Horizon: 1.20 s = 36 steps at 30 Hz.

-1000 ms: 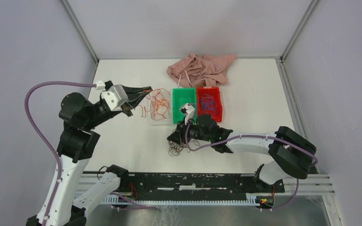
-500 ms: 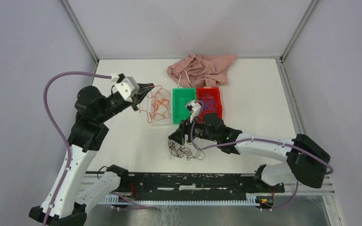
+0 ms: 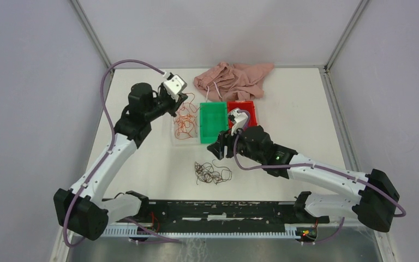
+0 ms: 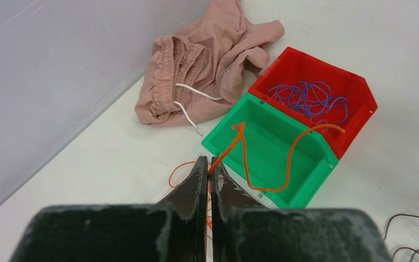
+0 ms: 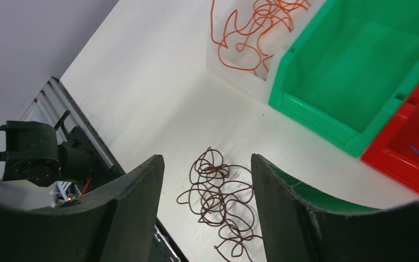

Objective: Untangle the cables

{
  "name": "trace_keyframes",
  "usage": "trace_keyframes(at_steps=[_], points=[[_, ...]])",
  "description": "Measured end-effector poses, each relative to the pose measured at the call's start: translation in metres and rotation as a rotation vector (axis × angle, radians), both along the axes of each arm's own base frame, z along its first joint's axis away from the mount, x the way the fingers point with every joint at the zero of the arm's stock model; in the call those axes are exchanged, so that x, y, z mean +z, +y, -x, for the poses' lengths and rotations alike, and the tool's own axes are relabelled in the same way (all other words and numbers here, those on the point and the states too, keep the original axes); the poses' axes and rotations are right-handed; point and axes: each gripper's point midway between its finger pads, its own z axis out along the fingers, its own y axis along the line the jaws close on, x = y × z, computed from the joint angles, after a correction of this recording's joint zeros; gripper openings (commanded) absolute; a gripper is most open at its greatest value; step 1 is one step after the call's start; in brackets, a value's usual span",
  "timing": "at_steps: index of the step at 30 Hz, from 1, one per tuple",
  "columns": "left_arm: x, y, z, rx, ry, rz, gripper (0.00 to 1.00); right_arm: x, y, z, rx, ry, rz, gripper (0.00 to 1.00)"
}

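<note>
Three bunches of thin, light, floppy cables (image 3: 184,121). The left tool (image 4: 208,164) is pinched shut on one orange cable (image 4: 239,127). The brown bunch (image 5: 215,191) lies on the table (image 3: 142,164) under the open right tool (image 5: 206,164). The blue bunch (image 4: 305,101) sits in the red box (image 4: 354,87). Best to pinch one loose loop, as they snag.

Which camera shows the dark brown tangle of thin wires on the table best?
The right wrist view: the dark brown tangle of thin wires appears large between the fingers of the open right hand, loops distinct. The top view shows it whole but small. The left wrist view catches only a few strands at its corner.
</note>
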Motion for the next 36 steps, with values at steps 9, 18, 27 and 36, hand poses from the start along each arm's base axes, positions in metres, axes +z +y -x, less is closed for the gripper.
trace_keyframes(at_steps=[9, 18, 27, 36], points=[[-0.049, -0.001, -0.037, 0.064, 0.04, -0.048, 0.03, 0.004, -0.034, -0.018, -0.125, -0.01, 0.061, 0.66], [-0.138, 0.028, -0.064, 0.253, 0.245, -0.197, 0.22, -0.004, -0.048, -0.023, -0.159, 0.017, 0.098, 0.65], [-0.15, 0.047, -0.06, 0.309, 0.308, -0.232, 0.72, -0.003, -0.051, -0.025, -0.167, 0.023, 0.106, 0.66], [-0.131, 0.047, -0.055, 0.204, 0.397, -0.202, 0.76, -0.005, -0.054, -0.025, -0.173, 0.034, 0.119, 0.64]])
